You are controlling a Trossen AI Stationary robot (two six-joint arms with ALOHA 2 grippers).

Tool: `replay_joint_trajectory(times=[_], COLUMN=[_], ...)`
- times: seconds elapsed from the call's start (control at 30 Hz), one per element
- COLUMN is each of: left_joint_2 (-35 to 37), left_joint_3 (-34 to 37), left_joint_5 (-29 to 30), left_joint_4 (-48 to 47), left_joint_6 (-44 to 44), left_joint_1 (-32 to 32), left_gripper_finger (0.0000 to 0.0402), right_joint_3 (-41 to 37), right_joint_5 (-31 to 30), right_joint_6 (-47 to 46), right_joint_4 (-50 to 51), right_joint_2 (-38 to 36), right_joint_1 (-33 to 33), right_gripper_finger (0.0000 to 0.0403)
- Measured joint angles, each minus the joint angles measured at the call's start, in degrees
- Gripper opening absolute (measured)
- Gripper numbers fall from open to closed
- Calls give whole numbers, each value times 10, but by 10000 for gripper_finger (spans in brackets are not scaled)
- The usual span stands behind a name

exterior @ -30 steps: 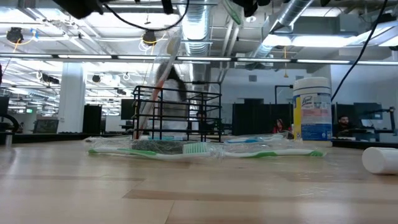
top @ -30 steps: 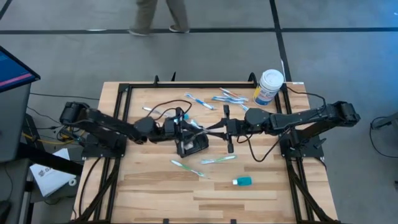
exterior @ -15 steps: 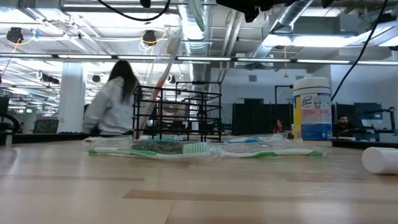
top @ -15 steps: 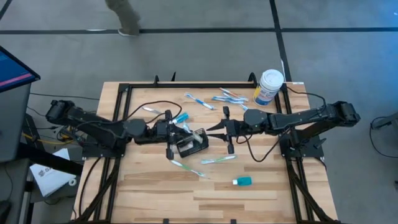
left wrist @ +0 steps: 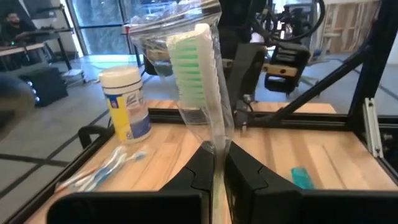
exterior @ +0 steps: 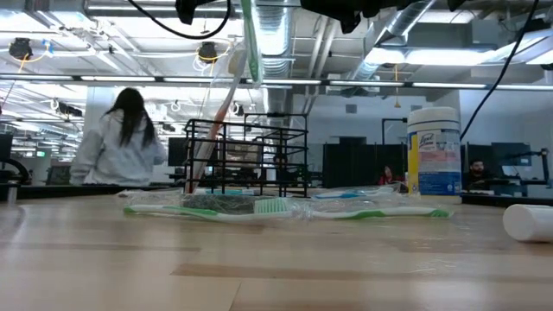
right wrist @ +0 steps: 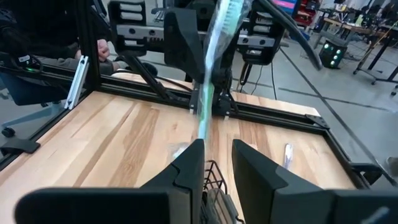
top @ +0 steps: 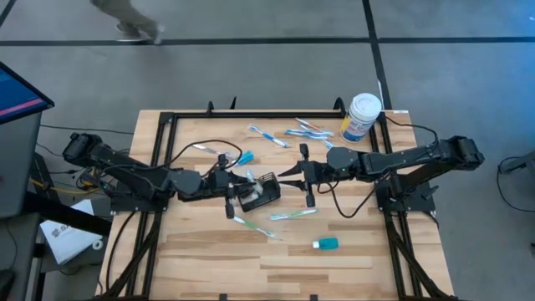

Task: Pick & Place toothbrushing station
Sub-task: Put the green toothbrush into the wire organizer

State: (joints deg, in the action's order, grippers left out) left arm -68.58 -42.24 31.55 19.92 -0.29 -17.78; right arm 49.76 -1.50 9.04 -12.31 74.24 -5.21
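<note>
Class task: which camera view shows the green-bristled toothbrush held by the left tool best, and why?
The left wrist view: the wrapped toothbrush fills it, bristles plain, clamped in the left tool. The high view shows it tiny beside the holder; the low view only its lower part; the right wrist view shows it blurred.
</note>
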Motion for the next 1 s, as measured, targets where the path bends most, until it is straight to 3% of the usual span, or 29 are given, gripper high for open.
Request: replay_joint_trajectory(times=[0.67, 1.0], left_joint_2=[0, 21], left_joint_3=[0, 0], left_joint_5=[15, 32], left_joint_4=[-118, -145], left_joint_6=[-90, -92], left_joint_1=[0, -28], left_gripper_finger=[7, 7], right_joint_3=[0, 0], right_joint_5=[0, 0], right_joint_6=[-5, -5], right_joint_4=[16, 21], right_joint_2=[0, 0], right_joint_1=[0, 0], right_gripper_finger=[73, 73])
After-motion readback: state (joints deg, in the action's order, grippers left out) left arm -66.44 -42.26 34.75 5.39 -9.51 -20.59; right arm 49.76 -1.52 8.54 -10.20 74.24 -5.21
